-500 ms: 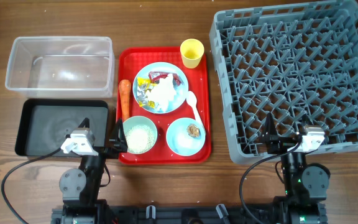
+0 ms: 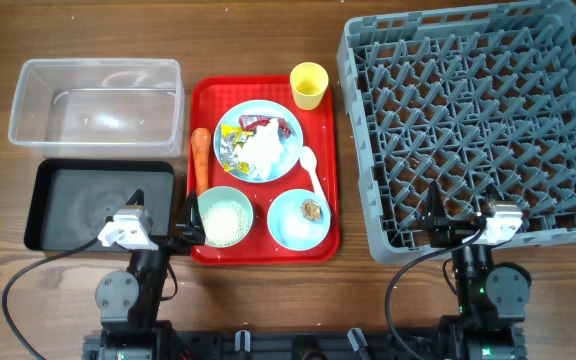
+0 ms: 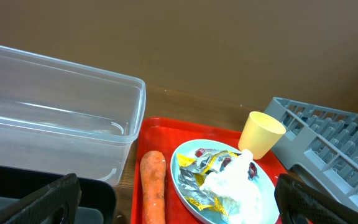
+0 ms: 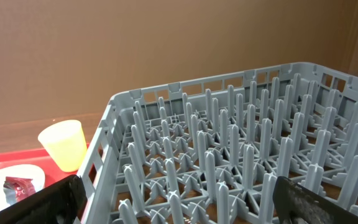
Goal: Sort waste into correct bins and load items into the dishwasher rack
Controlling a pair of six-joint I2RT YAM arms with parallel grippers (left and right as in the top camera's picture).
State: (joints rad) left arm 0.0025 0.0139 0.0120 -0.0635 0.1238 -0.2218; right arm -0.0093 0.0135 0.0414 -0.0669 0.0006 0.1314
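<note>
- Waste and dishes crowd a red tray (image 2: pixel 208 100) on the counter (image 2: pixel 268 30), seen from above; two bins, a clear tub (image 2: pixel 98 66) and a black tray (image 2: pixel 68 190), sit to its left, a big grey rack (image 2: pixel 468 120) to its right.
- Along the red tray's left edge lies a carrot (image 2: pixel 200 160): stiff, probably smooth, best pinched across its middle.
- On a blue plate (image 2: pixel 293 155) heap tissue (image 2: pixel 265 150) and wrappers (image 2: pixel 230 138): light, soft, likely fine to pinch anywhere.
- A green bowl (image 2: pixel 247 200) holds rice (image 2: pixel 226 220); a blue bowl (image 2: pixel 286 232) holds a brown lump (image 2: pixel 312 210). Loose grains probably need the bowl tipped by its rim.
- The yellow cup (image 2: pixel 308 84) and white spoon (image 2: pixel 312 170) look light, hard, possibly slippery.
- The left claw (image 2: pixel 163 207) hangs high at the black tray's near right corner, just beside the green bowl; the right claw (image 2: pixel 458 212) hangs over the rack's near edge.
- Left wrist view: its fingers (image 3: pixel 48 202) stand spread wide at the bottom corners, nothing between them; carrot, plate and cup lie ahead.
- Right wrist view: fingers (image 4: pixel 36 202) likewise spread and empty, facing the rack's pegs, cup off left.
</note>
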